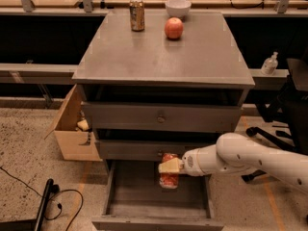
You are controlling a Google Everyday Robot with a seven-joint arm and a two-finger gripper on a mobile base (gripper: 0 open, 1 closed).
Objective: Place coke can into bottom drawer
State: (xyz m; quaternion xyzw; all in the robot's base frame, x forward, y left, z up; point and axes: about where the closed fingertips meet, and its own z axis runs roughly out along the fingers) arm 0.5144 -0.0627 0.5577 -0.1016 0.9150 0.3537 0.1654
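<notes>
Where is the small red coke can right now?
In the camera view, the small red coke can is held by the gripper over the open grey bottom drawer, just below the middle drawer front.

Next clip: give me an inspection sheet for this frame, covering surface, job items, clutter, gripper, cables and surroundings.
Surface: grey cabinet top, with three items near its back edge.
Job's things: coke can upright and held over the open bottom drawer; it appears to be above the drawer floor, not resting on it.
Clutter: gold-brown can, apple and white bowl on the cabinet top.
Gripper: gripper over the open drawer, fingers shut on the coke can.
Cables: black cable on the floor, lower left.
Surroundings: cardboard box left of the cabinet; pump bottle and office chair to the right.
</notes>
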